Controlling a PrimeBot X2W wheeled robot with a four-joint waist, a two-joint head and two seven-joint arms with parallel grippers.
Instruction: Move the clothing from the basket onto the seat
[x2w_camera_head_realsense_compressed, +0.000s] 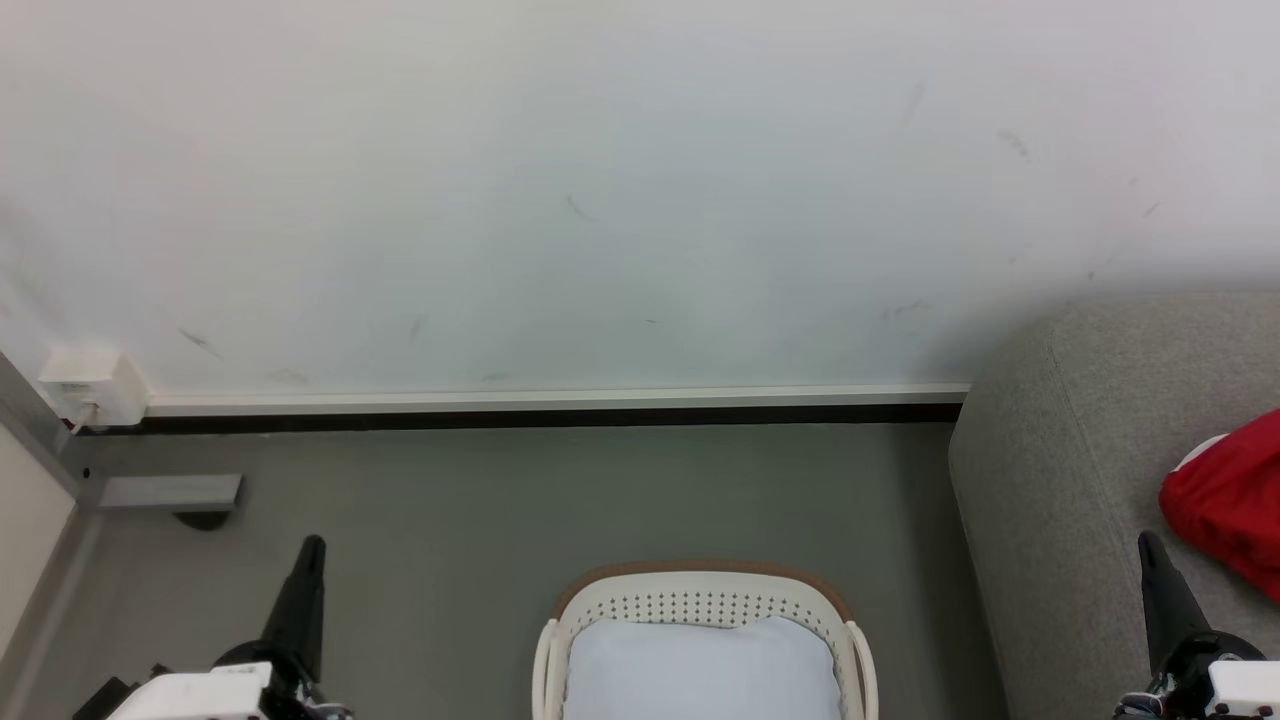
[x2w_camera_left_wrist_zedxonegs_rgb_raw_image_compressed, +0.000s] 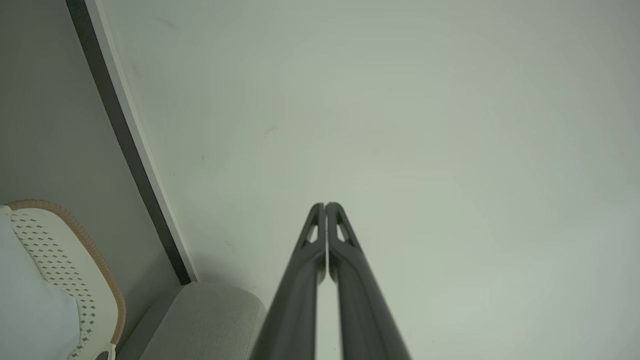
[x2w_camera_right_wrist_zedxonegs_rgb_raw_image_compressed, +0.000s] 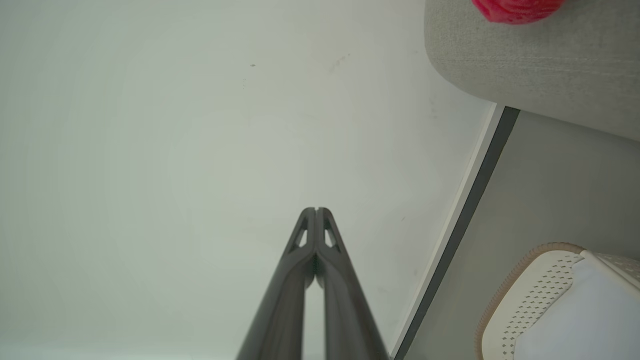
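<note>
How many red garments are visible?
1: the clothing lies on the seat, at the head view's right edge. More may hide beyond the frame or under the pad in the basket.

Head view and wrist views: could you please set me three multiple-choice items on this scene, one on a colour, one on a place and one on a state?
1. What colour is the rim of the basket?
A. brown
B. blue
C. black

2. Where does the clothing lie?
A. in the basket
B. on the seat
C. on the floor

3. How do the left end effector and the right end effector stand?
A. both shut
B. both open
C. one open, one shut

Answers:
1 A: the band along the basket's top edge is brown.
2 B: the red fabric rests on the grey seat.
3 A: each wrist view shows the two fingers pressed together at the tips, with nothing between them.
</note>
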